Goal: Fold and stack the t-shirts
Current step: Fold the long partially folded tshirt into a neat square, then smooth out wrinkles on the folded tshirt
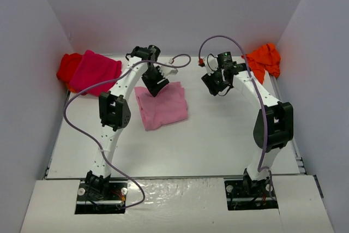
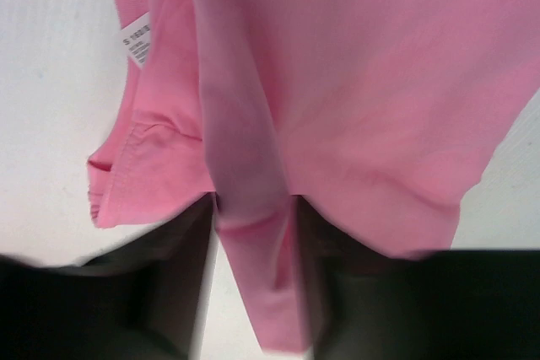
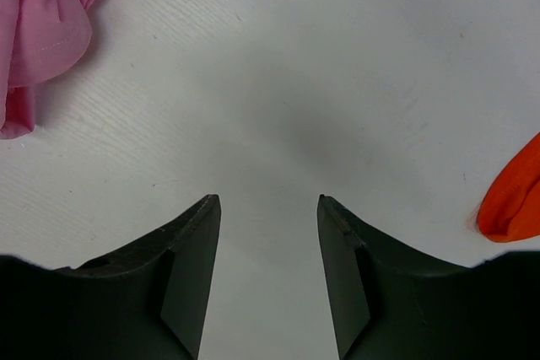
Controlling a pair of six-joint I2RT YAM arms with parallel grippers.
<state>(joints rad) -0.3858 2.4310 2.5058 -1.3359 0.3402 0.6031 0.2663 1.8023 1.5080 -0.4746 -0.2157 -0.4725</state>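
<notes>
From above, the light pink t-shirt lies mid-surface as a rough folded square. The left hand is low on the middle of its far edge and the right hand hangs well to the side over the bare surface. The magenta t-shirt lies over the red t-shirt in the far left corner. The orange t-shirt is crumpled at far right.

The left wrist view shows that hand's fingers apart. A soft ridge of pink cloth runs between them, looking loose rather than pinched.

The right wrist view shows that hand parted and empty, with pink cloth to one side and orange to the other.

I'd say the pink fold is being finished. Next, the left hand should lift clear without dragging the ridge, then the bundle goes to the pile.
</notes>
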